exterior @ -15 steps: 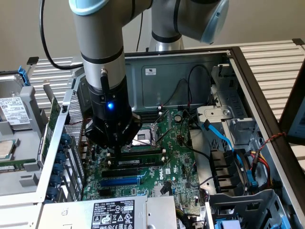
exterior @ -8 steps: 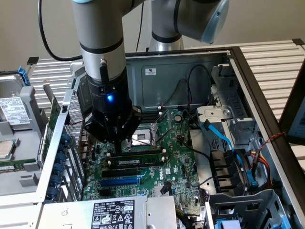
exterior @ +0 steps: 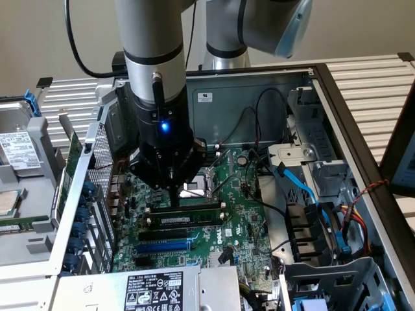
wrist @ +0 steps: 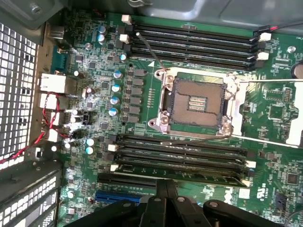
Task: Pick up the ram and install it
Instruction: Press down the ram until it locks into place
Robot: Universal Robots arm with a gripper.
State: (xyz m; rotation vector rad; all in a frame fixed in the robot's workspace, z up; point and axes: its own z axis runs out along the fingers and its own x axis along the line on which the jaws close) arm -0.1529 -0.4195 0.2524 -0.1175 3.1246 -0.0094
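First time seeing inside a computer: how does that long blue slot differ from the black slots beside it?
The blue slot is bright blue and looks shorter; the black memory slots are dark and longer. The blue slot is empty, while one black memory slot holds the ram, with its white label. All lie parallel on the green motherboard.

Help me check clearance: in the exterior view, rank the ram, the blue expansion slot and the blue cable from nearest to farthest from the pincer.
1. The ram, lying along a memory slot just below the pincer.
2. The blue expansion slot, lower on the board.
3. The blue cable, off to the exterior view's right by the drive bays.
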